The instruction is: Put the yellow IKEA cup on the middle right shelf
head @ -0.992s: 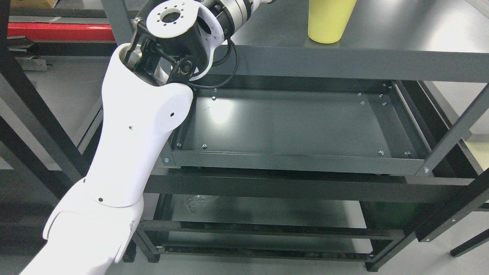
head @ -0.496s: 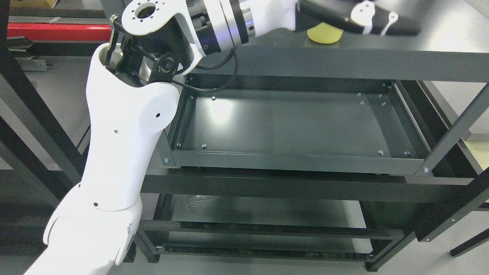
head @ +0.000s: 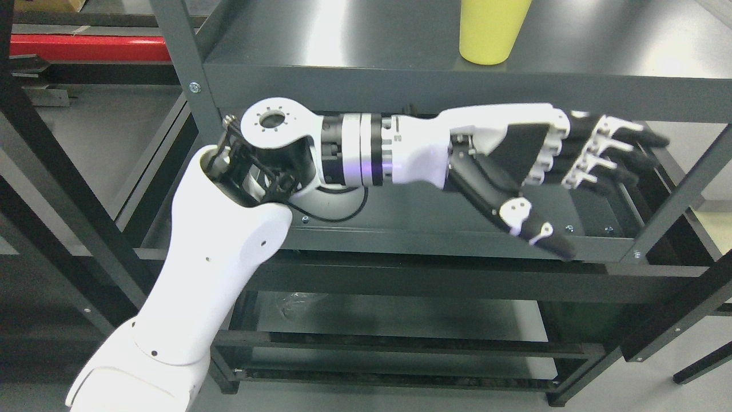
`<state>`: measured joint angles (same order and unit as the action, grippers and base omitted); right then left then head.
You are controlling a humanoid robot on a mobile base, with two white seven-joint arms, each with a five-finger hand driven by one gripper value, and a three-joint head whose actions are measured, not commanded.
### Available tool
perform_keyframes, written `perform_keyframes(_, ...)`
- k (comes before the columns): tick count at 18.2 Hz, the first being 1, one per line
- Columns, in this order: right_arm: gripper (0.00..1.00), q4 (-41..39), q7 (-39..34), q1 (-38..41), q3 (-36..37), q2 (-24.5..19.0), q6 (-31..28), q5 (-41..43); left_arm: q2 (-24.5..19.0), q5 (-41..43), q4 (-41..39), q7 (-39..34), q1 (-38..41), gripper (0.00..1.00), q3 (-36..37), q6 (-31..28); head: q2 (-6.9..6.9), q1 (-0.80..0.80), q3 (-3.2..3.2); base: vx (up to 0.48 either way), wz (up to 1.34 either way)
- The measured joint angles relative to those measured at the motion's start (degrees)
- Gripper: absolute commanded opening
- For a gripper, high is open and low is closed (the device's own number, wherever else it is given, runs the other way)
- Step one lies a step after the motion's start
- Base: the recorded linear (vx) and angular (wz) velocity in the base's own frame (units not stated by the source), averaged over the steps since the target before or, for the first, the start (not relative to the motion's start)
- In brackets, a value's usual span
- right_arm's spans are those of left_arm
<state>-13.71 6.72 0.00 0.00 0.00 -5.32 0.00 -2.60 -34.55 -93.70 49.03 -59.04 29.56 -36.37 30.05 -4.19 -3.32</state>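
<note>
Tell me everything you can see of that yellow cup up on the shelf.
The yellow cup is plain pale yellow, smooth and matte, plastic by the look of it. Only its lower part shows; the top is cut off by the picture's edge. It stands upright, narrowing toward its base, which rests on the dark grey shelf, near the front edge. Nothing else touches it.

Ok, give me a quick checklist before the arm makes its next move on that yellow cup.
1. yellow cup standing upright on the shelf surface: ok.
2. left hand empty, fingers extended: ok.
3. Hand level with the cup: not ok, it hangs below the cup's shelf, over the tray shelf.
4. Tray shelf free of objects: cannot tell, the hand hides part of it.
5. Right arm position: cannot tell, not in view.
</note>
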Motion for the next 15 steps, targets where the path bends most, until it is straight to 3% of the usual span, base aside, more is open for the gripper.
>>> perform_keyframes(4, 0.99, 0.0, 0.0, 0.0, 0.0, 0.0, 0.0, 0.0, 0.3, 4.0, 0.9, -1.7, 8.8, 0.98, 4.1, 4.5, 0.00, 0.00, 0.00, 0.000, 0.00)
perform_keyframes(7, 0.99, 0.0, 0.0, 0.0, 0.0, 0.0, 0.0, 0.0, 0.9, 11.1, 4.4, -8.0, 14.9, 0.98, 3.9, 17.7, 0.00, 0.00, 0.00, 0.000, 0.00)
perform_keyframes(11, 0.99, 0.0, 0.0, 0.0, 0.0, 0.0, 0.0, 0.0, 1.5, 17.4, 8.5, -19.8, 21.0, 0.98, -0.7, 29.3, 0.00, 0.00, 0.00, 0.000, 0.00)
perform_keyframes(15, 0.99, 0.0, 0.0, 0.0, 0.0, 0.0, 0.0, 0.0, 1.9, 23.7, 10.6, -23.8, 26.8, 0.98, -6.7, 37.6, 0.00, 0.00, 0.00, 0.000, 0.00)
